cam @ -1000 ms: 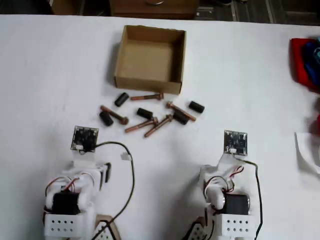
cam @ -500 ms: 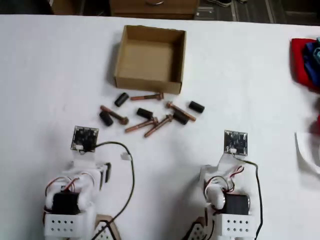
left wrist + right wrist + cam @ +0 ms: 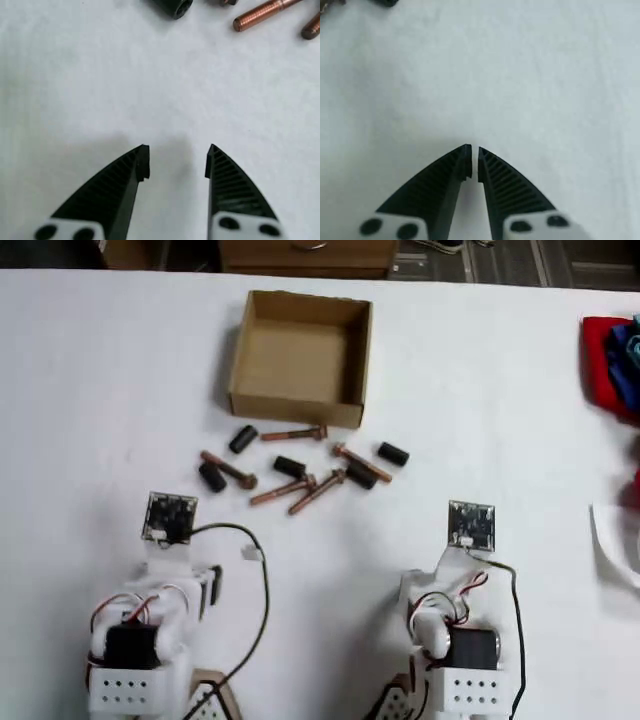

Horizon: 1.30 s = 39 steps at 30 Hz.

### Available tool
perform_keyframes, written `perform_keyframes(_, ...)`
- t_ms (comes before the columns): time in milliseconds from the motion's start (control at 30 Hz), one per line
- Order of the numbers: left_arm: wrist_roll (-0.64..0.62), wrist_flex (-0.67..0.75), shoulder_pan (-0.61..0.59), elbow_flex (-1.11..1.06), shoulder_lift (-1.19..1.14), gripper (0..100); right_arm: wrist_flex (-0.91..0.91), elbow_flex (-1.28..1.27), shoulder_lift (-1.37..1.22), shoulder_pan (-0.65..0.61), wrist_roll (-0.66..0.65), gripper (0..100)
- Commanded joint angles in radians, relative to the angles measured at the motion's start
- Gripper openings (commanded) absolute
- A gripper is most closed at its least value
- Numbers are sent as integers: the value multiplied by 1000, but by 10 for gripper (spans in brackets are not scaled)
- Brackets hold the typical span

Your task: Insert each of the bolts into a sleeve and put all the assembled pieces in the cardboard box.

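From above, the cardboard box (image 3: pixel 295 410) stands open, with five copper bolts (image 3: pixel 317 491) and five black sleeves (image 3: pixel 290 467) loose on the white table (image 3: pixel 100 360) just in front of it. Any marking on the arms' camera boards (image 3: pixel 170 518) is too small for me to read.

On the left wrist, my left gripper (image 3: pixel 176 162) hangs partly open and empty above bare table.

On the right wrist, my right gripper (image 3: pixel 474 162) is all but closed on nothing.

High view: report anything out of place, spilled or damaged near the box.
Nothing stands out. The bolts and sleeves lie loose and unassembled on the table in front of the cardboard box, which sits upright, intact and empty.
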<state>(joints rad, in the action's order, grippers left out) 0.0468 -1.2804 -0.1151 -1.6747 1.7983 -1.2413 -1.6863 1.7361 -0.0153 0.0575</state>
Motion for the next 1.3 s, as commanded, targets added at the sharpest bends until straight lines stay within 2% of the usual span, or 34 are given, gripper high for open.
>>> perform_keyframes(0,3,-5,-8,-18,25,203,50,-8,-2,16,-6,24)
perform_keyframes(100,3,-5,-8,-18,25,203,137,-9,-2,13,-8,25)
perform_keyframes(300,3,-5,-8,-18,25,203,449,-9,-2,15,-8,25)
perform_keyframes(467,3,-5,-8,-18,25,203,595,12,-4,13,-8,25)
perform_keyframes(867,3,-5,-8,-18,25,203,564,546,-15,16,-9,22)
perform_keyframes(967,3,-5,-8,-18,25,203,522,709,-38,15,-80,22)
perform_keyframes(1033,3,-5,-8,-18,25,203,521,815,-77,16,-130,22)
perform_keyframes(1267,3,-5,-8,-18,25,203,526,1105,-380,18,-135,22)
